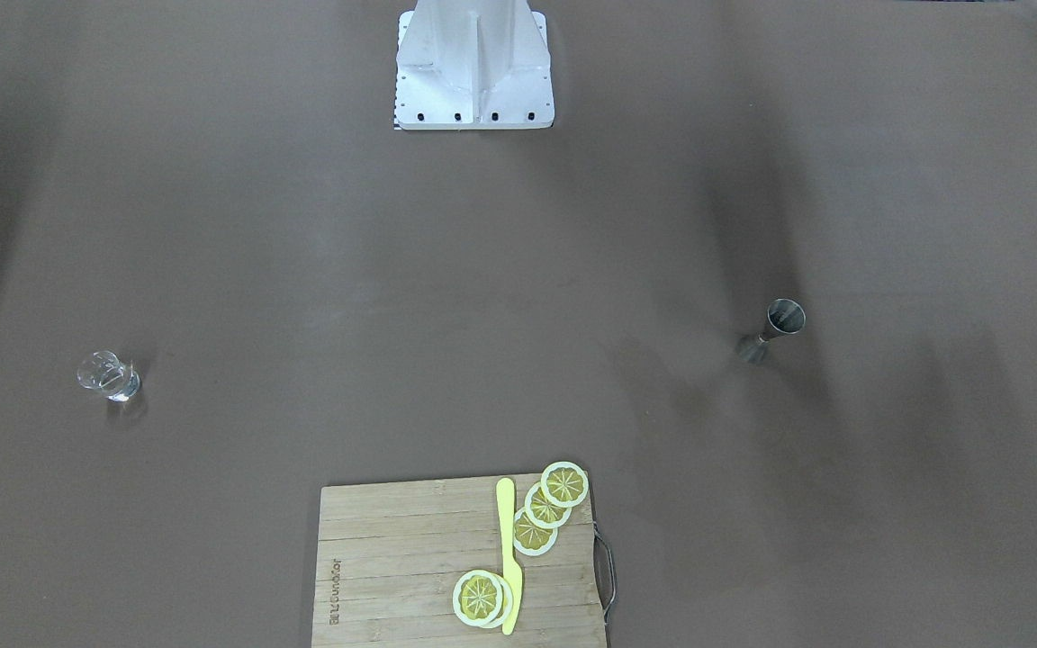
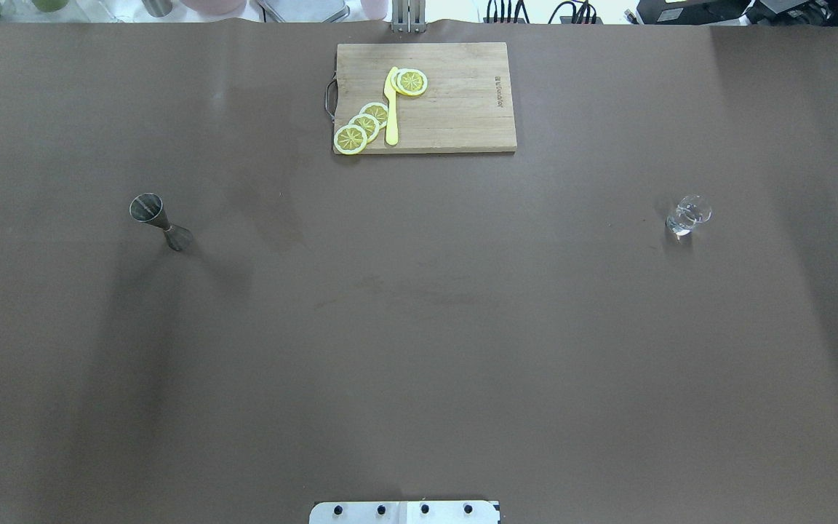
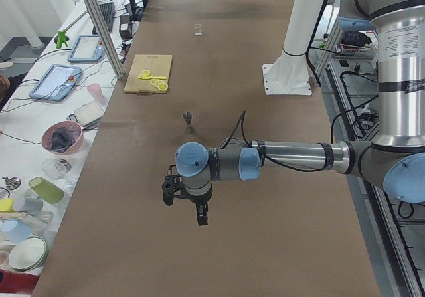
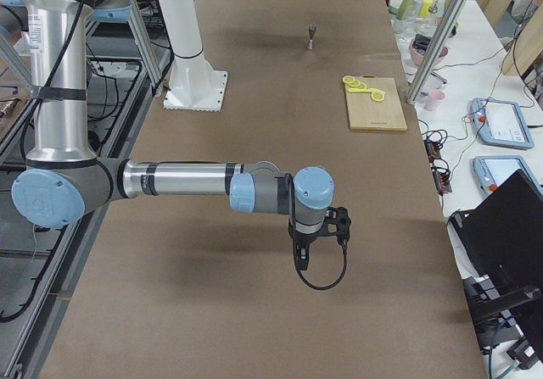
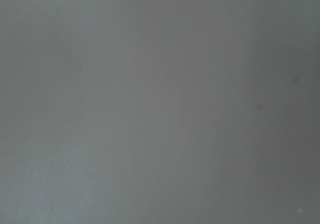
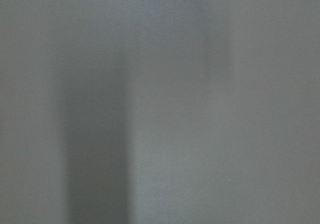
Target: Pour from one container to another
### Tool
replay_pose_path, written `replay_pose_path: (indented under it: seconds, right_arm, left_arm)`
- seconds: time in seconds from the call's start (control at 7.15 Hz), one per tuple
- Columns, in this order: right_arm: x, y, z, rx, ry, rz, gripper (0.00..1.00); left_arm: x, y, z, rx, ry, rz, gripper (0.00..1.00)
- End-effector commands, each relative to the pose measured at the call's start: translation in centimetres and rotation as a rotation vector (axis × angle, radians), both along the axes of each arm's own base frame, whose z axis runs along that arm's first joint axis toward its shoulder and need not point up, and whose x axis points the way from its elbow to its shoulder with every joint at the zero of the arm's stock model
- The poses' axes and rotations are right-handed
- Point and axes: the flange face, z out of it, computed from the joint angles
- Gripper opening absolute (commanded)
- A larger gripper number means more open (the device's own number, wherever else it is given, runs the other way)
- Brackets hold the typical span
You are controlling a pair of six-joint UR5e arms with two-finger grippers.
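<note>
In the overhead view I am seeing the small grey steel hourglass jigger [image 2: 161,222] standing centre left and the small clear faceted glass tumbler [image 2: 688,215] centre right, both away from the grippers. The brown table [image 2: 419,327] is carrying a wooden cutting board [image 2: 455,109] at top centre. The left gripper [image 3: 192,210] and right gripper [image 4: 316,242] are hovering above the table; I cannot tell how their jaws stand.

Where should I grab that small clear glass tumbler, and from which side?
Grip the glass tumbler across its side wall, midway up, approaching level from the robot's side. It stands upright, mouth up, so a side hold likely keeps the rim free for pouring.
</note>
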Motion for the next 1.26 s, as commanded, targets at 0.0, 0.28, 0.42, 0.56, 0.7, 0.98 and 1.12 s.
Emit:
replay_pose_path:
  seconds: [0.0,0.28,0.42,0.56,0.7,0.98,1.12]
  right_arm:
    - [0.0,0.8,0.3,0.001,0.002,0.000,1.00]
    - [-0.1,0.9,1.0,-0.011,-0.002,-0.003,1.00]
    - [-0.1,0.8,0.9,-0.010,-0.001,-0.003,1.00]
    - [-0.1,1.1,1.3,-0.012,-0.002,-0.008,1.00]
    - [-0.1,0.7,0.9,-0.007,-0.001,-0.004,1.00]
    - [-0.1,0.1,0.0,0.017,-0.002,-0.008,1.00]
    - [-0.1,0.1,-0.5,0.027,-0.007,-0.009,1.00]
  left_arm:
    - [0.2,-0.3,-0.2,0.005,-0.006,0.007,0.99]
    - [0.1,0.0,-0.2,0.004,-0.005,0.004,0.99]
    - [0.1,0.0,-0.3,0.005,0.000,0.003,0.99]
    - [0.3,-0.3,-0.8,0.016,0.004,0.006,0.99]
    - [0.3,-0.2,-0.8,0.016,0.006,0.006,0.99]
    - [0.6,-0.8,-1.3,0.020,0.038,0.001,0.99]
    - [0.6,-0.8,-1.5,0.024,0.039,0.000,0.99]
